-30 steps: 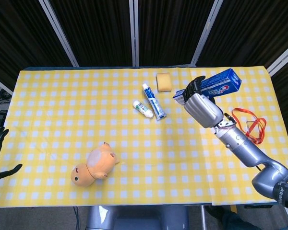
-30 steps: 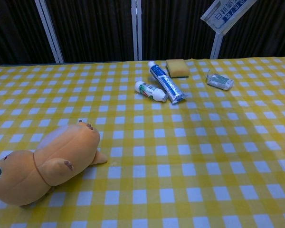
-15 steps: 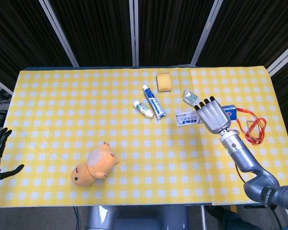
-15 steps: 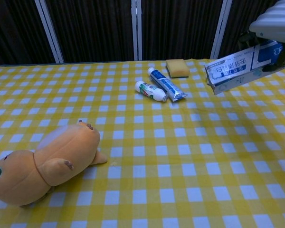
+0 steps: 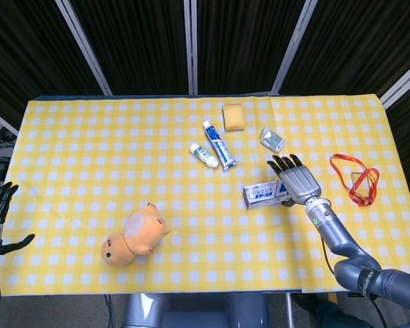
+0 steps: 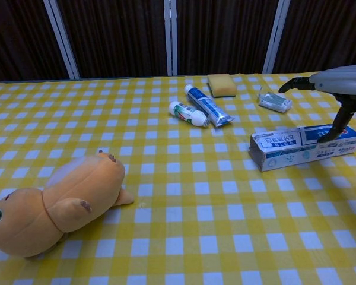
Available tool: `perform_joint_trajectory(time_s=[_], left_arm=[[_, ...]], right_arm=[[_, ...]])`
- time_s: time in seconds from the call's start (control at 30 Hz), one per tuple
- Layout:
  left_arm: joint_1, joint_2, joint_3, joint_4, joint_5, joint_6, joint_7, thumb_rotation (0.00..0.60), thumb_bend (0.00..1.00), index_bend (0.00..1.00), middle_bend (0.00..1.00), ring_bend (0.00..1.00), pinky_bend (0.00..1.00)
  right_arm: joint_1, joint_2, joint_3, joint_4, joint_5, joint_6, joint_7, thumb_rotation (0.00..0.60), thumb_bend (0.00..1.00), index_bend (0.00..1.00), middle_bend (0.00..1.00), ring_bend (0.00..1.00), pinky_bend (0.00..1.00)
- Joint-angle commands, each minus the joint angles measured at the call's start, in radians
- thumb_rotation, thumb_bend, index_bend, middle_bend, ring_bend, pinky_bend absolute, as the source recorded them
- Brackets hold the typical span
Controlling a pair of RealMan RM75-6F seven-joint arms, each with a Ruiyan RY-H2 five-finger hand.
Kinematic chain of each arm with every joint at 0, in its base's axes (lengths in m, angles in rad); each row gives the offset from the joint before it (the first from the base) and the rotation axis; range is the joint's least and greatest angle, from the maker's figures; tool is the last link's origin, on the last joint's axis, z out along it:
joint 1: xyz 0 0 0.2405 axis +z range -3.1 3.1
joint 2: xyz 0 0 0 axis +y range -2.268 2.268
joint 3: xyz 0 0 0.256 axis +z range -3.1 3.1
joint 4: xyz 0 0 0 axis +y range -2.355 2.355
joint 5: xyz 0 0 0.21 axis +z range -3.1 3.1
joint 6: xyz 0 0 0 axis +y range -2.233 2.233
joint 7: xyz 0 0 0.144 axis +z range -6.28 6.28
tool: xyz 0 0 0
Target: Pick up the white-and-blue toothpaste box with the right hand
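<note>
Reaching over the toothpaste box, our right hand spreads fingers above its 3 o'clock end; long axis runs 9-to-3.

Lighting: we record bright, even overhead light on the worktop; backdrop dark. Shadows: soft, short, close under the plush toy and toothpaste box. Focus: sharp in both views; no glare noted; slight softness at chest-view edges.
</note>
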State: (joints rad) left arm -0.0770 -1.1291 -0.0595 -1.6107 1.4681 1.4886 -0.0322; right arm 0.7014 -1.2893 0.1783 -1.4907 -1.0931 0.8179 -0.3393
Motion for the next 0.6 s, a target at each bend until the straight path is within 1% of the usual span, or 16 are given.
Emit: perform_joint_trajectory(time_s=[0.03,0.1,0.17,0.23,0.3,0.47,0.6], left_arm=[[0.002,0.004,0.001,-0.003,0.007,0.007,-0.008,0.600,0.02,0.00,0.00,0.00,0.00],[0.007,0.009,0.003,-0.006,0.015,0.019,-0.015,0.600,0.02,0.00,0.00,0.00,0.00],[0.012,0.013,0.005,-0.008,0.025,0.031,-0.023,0.600,0.02,0.00,0.00,0.00,0.00],[0.016,0.017,0.007,-0.010,0.033,0.040,-0.032,0.600,0.02,0.00,0.00,0.00,0.00],[0.018,0.021,0.010,-0.011,0.042,0.046,-0.041,0.600,0.02,0.00,0.00,0.00,0.00],[0.020,0.031,0.018,-0.010,0.062,0.051,-0.068,0.600,0.02,0.00,0.00,0.00,0.00],[0.023,0.037,0.024,-0.012,0.079,0.061,-0.080,0.600,0.02,0.00,0.00,0.00,0.00]], right_arm=[[-0.067,0.061,-0.009,-0.111,-0.101,0.115,0.074,0.600,0.00,0.00,0.00,0.04,0.00],[-0.122,0.096,-0.033,-0.159,-0.181,0.203,0.120,0.600,0.00,0.00,0.00,0.02,0.00],[-0.184,0.128,-0.069,-0.180,-0.275,0.302,0.166,0.600,0.00,0.00,0.00,0.00,0.00],[-0.242,0.151,-0.104,-0.178,-0.354,0.396,0.214,0.600,0.00,0.00,0.01,0.00,0.00],[-0.290,0.170,-0.132,-0.171,-0.406,0.468,0.247,0.600,0.00,0.00,0.02,0.00,0.00],[-0.382,0.188,-0.171,-0.132,-0.473,0.605,0.283,0.600,0.00,0.00,0.02,0.00,0.00],[-0.441,0.186,-0.187,-0.094,-0.498,0.689,0.290,0.600,0.00,0.00,0.02,0.00,0.00]])
